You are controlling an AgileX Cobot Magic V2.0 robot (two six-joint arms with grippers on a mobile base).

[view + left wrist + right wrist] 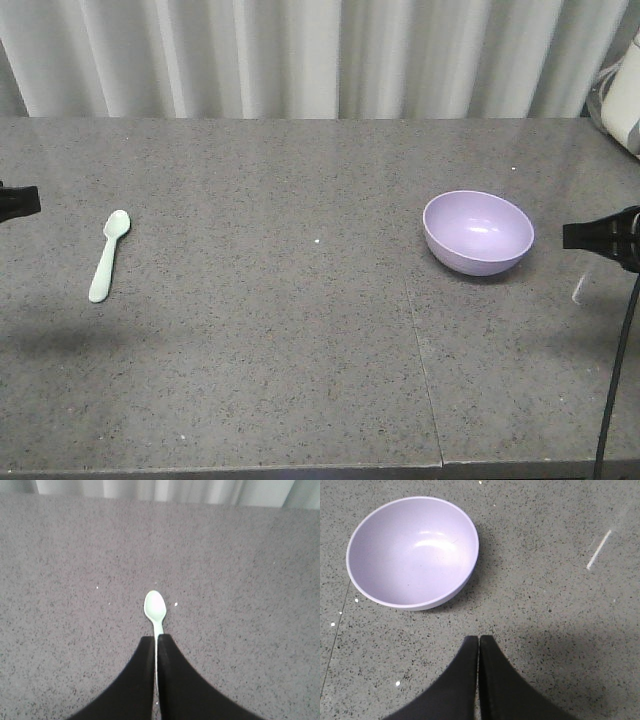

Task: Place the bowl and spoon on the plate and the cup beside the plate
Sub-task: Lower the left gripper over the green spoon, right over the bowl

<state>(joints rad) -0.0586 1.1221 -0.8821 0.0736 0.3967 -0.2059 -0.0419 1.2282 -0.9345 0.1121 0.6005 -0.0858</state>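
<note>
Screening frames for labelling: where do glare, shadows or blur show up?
Front view: soft shadows darken the table near both side edges. Left wrist view: the spoon is overexposed at its head. Right wrist view: glare streaks inside the bowl, its shadow falling right.

Nothing here can be read: no writing, label, brand or number. The smooth pale lavender bowl (478, 232) is plain inside and out. The small mint-green plastic spoon (108, 255) carries no mark. The grey speckled stone surface (300, 350) shows only its own flecks.
</note>
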